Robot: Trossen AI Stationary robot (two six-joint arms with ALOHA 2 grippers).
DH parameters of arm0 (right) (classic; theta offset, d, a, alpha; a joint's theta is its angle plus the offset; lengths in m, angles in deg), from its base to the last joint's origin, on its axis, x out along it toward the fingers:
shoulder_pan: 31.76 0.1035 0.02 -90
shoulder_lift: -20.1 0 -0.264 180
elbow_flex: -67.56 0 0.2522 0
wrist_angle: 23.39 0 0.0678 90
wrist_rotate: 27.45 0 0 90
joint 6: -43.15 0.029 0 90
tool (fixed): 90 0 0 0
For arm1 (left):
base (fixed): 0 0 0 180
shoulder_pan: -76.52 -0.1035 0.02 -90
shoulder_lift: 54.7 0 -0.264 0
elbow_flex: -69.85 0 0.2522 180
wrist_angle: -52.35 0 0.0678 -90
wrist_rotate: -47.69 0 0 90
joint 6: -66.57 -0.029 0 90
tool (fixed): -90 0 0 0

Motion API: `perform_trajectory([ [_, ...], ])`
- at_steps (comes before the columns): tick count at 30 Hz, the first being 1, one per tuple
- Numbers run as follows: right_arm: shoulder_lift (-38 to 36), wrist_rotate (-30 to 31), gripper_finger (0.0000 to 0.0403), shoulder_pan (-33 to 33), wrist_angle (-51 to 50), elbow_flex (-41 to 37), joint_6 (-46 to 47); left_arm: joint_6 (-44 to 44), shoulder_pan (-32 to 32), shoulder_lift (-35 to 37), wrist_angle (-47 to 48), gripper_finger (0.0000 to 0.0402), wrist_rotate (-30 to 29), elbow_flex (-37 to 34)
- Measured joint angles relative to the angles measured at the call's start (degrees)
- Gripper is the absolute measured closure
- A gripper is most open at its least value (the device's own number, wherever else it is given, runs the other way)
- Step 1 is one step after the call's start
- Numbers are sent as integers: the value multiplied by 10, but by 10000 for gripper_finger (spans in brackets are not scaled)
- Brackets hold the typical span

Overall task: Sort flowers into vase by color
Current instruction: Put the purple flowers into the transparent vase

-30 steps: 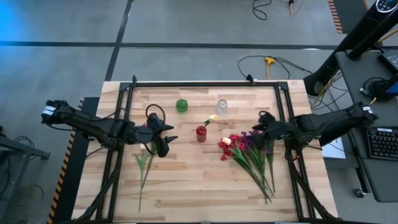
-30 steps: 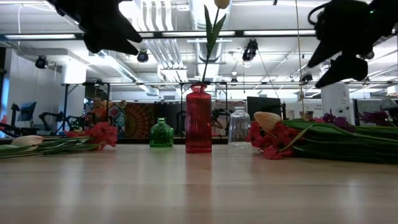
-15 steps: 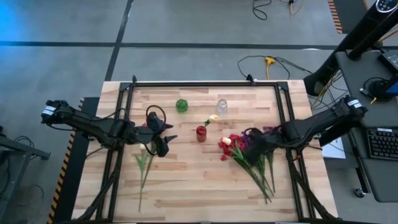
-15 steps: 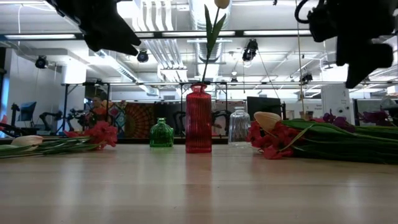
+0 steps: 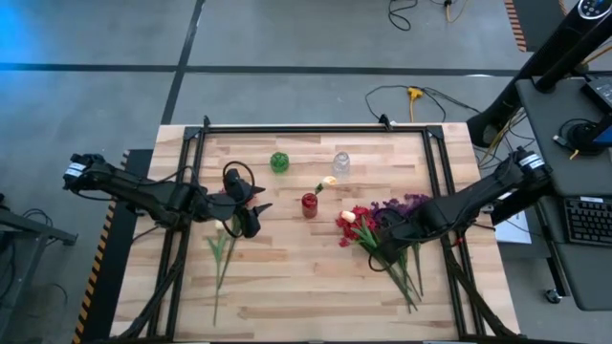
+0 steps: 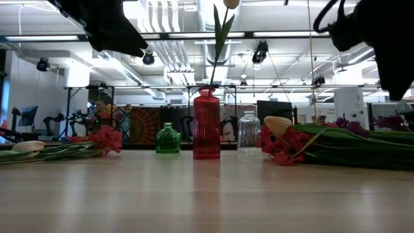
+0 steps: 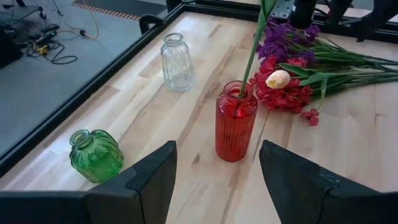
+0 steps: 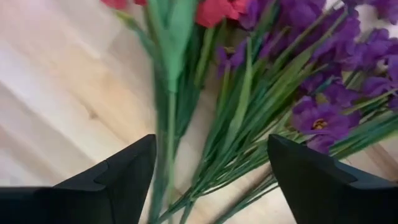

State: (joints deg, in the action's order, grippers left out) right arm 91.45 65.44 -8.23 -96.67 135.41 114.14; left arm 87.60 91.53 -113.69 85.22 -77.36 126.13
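The right gripper (image 5: 390, 246) hangs low over the pile of flowers (image 5: 382, 234) on the table's (image 5: 306, 287) right half, its fingers (image 8: 112, 180) spread wide with green stems and purple blossoms lying between and just beneath them, nothing clasped. The sprigs lie flat, long thin stems fanned out, red, purple and one cream head bunched together. The left gripper (image 5: 251, 218) hovers with its fingers apart and empty, near the red vase (image 5: 309, 204), which holds one cream-yellow flower (image 5: 328, 181) upright.
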Motion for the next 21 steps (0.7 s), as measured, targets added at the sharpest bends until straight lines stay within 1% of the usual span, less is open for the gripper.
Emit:
perform_trajectory([
  [4,11,4,74,-2,0,-12,0,0,0,0,0,190,0,0],
  [9,26,40,52,-3,0,-13,0,-7,0,0,-1,190,-3,0],
  [15,52,46,49,-3,2,-17,-1,-8,0,0,-1,190,-4,0],
  [21,82,48,49,-3,5,-18,-22,-8,0,0,-1,190,-4,0],
])
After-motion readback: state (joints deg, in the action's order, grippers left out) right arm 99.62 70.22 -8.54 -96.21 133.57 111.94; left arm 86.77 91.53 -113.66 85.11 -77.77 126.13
